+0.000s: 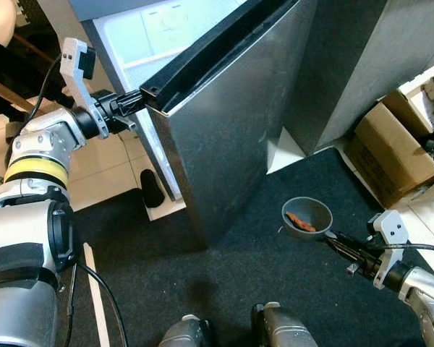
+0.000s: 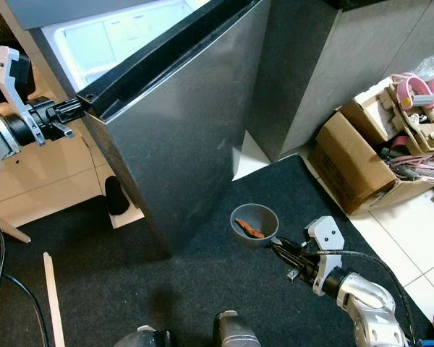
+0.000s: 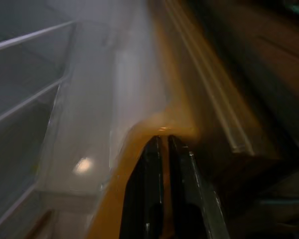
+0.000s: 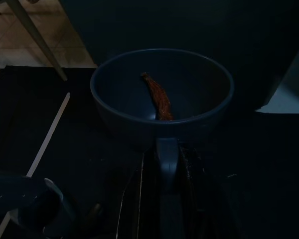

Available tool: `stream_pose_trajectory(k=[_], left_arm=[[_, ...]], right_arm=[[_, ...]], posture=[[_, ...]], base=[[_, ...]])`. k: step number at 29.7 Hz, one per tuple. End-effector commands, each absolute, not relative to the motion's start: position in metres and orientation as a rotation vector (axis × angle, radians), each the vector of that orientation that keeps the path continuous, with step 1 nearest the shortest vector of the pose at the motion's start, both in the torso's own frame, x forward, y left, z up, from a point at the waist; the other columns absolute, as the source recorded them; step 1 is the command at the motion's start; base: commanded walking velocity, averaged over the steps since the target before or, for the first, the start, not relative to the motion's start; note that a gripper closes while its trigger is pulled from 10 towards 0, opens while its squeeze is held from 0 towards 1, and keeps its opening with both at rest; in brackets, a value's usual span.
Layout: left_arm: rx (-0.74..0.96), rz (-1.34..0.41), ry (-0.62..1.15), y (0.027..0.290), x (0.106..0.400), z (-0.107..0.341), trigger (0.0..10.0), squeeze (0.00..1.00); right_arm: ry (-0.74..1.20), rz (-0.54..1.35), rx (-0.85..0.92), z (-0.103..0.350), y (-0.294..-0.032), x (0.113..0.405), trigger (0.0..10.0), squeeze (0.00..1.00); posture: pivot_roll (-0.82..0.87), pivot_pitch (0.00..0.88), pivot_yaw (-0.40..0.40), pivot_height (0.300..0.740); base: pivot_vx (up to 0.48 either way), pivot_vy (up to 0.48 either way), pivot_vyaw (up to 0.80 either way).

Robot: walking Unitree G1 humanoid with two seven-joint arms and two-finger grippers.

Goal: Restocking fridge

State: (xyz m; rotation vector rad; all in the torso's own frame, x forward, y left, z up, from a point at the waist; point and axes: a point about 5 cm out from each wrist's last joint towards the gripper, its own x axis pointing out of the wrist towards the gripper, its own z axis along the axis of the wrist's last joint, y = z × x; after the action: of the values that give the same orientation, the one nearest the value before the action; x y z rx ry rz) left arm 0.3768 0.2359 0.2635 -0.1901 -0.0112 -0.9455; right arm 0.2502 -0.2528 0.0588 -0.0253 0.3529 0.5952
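Note:
The steel fridge door (image 1: 231,123) stands swung open, with the white fridge interior (image 1: 155,32) behind it. My left gripper (image 1: 134,101) is raised at the door's top corner, fingers close together and touching its black edge. In the left wrist view the black fingers (image 3: 157,199) lie nearly together against the door's rim beside the clear shelves (image 3: 25,94). Low on the right, my right gripper (image 1: 334,241) is shut on the handle of a grey bowl (image 1: 307,215) holding a reddish-brown piece of food (image 4: 158,97).
A dark carpet (image 1: 260,282) covers the floor under me. Cardboard boxes (image 1: 394,141) full of clutter stand at the right. A dark cabinet wall (image 1: 362,65) rises behind the door. A pale wooden strip (image 1: 98,296) lies on the left. My feet (image 1: 224,329) show at the bottom.

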Motion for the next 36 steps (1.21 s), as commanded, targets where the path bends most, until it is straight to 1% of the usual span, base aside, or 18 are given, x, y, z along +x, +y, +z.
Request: stream_pose_trajectory(k=[1, 3, 4, 7, 9, 11, 15, 18, 20, 21, 24, 25, 26, 27, 28, 32, 35, 36], left_arm=[[-0.224, -1.062, -0.006, 0.22, 0.375, 0.259, 10.0, 0.0], [-0.265, -1.164, -0.031, 0.198, 0.37, 0.259, 10.0, 0.0], [-0.265, -1.164, -0.031, 0.198, 0.37, 0.259, 10.0, 0.0], [-0.323, -1.283, -0.051, 0.168, 0.36, 0.257, 10.0, 0.0], [-0.356, -1.321, -0.055, 0.157, 0.356, 0.255, 10.0, 0.0], [-0.361, -1.33, -0.056, 0.152, 0.355, 0.252, 10.0, 0.0], [-0.393, -1.291, -0.058, 0.156, 0.354, 0.249, 10.0, 0.0], [-0.393, -1.291, -0.058, 0.156, 0.354, 0.249, 10.0, 0.0], [-0.405, -1.273, -0.056, 0.158, 0.35, 0.247, 10.0, 0.0], [-0.405, -1.273, -0.056, 0.158, 0.35, 0.247, 10.0, 0.0], [-0.428, -1.238, -0.057, 0.163, 0.342, 0.245, 10.0, 0.0], [-0.428, -1.238, -0.057, 0.163, 0.342, 0.245, 10.0, 0.0], [-0.431, -1.23, -0.055, 0.163, 0.341, 0.244, 10.0, 0.0], [-0.435, -1.224, -0.053, 0.163, 0.339, 0.241, 10.0, 0.0], [-0.435, -1.224, -0.053, 0.163, 0.339, 0.241, 10.0, 0.0], [-0.461, -1.196, -0.056, 0.162, 0.339, 0.234, 10.0, 0.0], [-0.468, -1.186, -0.056, 0.162, 0.339, 0.232, 10.0, 0.0], [-0.476, -1.173, -0.053, 0.162, 0.338, 0.229, 10.0, 0.0]], right_arm=[[0.36, 0.571, -0.015, 0.058, -0.258, 0.248, 10.0, 0.0], [0.353, 0.558, -0.008, 0.058, -0.26, 0.25, 10.0, 0.0], [0.353, 0.558, -0.008, 0.058, -0.26, 0.25, 10.0, 0.0], [0.309, 0.578, 0.034, 0.064, -0.259, 0.251, 10.0, 0.0], [0.257, 0.604, 0.087, 0.071, -0.256, 0.253, 10.0, 0.0], [0.22, 0.598, 0.133, 0.076, -0.258, 0.254, 10.0, 0.0], [0.236, 0.486, 0.109, 0.071, -0.275, 0.257, 10.0, 0.0], [0.236, 0.486, 0.109, 0.071, -0.275, 0.257, 10.0, 0.0], [0.215, 0.402, 0.123, 0.072, -0.287, 0.259, 10.0, 0.0], [0.215, 0.402, 0.123, 0.072, -0.287, 0.259, 10.0, 0.0], [0.123, 0.255, 0.155, 0.087, -0.315, 0.26, 10.0, 0.0], [0.123, 0.255, 0.155, 0.087, -0.315, 0.26, 10.0, 0.0], [0.097, 0.211, 0.154, 0.093, -0.323, 0.261, 10.0, 0.0], [0.058, 0.142, 0.122, 0.104, -0.338, 0.262, 10.0, 0.0], [0.058, 0.142, 0.122, 0.104, -0.338, 0.262, 10.0, 0.0], [-0.036, 0.039, 0.058, 0.136, -0.362, 0.267, 10.0, 0.0], [-0.056, 0.024, 0.044, 0.143, -0.367, 0.268, 10.0, 0.0], [-0.085, 0.02, 0.028, 0.154, -0.371, 0.27, 10.0, 0.0]], posture=[[-0.11, 0.234, 0.047, 0.74], [-0.11, 0.223, 0.049, 0.74], [-0.11, 0.223, 0.049, 0.74], [-0.1, 0.209, 0.052, 0.74], [-0.1, 0.202, 0.052, 0.74], [-0.1, 0.195, 0.054, 0.74], [-0.1, 0.185, 0.056, 0.74], [-0.1, 0.185, 0.056, 0.74], [-0.1, 0.177, 0.06, 0.74], [-0.1, 0.177, 0.06, 0.74], [-0.1, 0.165, 0.067, 0.74], [-0.1, 0.165, 0.067, 0.74], [-0.1, 0.162, 0.07, 0.74], [-0.1, 0.157, 0.071, 0.74], [-0.1, 0.157, 0.071, 0.74], [-0.11, 0.143, 0.071, 0.74], [-0.11, 0.143, 0.071, 0.74], [-0.11, 0.139, 0.071, 0.74]], base=[[0.0, 0.0, 0.0], [0.0, 0.0, 0.0], [0.0, 0.0, 0.0], [0.0, 0.0, 0.0], [0.0, 0.0, 0.0], [0.0, 0.0, 0.0], [0.0, 0.0, 0.0], [0.0, 0.0, 0.0], [0.0, 0.0, 0.0], [0.0, 0.0, 0.0], [0.0, 0.0, 0.0], [0.0, 0.0, 0.0], [0.0, 0.0, 0.0], [0.0, 0.0, 0.0], [0.0, 0.0, 0.0], [0.0, 0.0, 0.0], [0.0, 0.0, 0.0], [0.0, 0.0, 0.0]])
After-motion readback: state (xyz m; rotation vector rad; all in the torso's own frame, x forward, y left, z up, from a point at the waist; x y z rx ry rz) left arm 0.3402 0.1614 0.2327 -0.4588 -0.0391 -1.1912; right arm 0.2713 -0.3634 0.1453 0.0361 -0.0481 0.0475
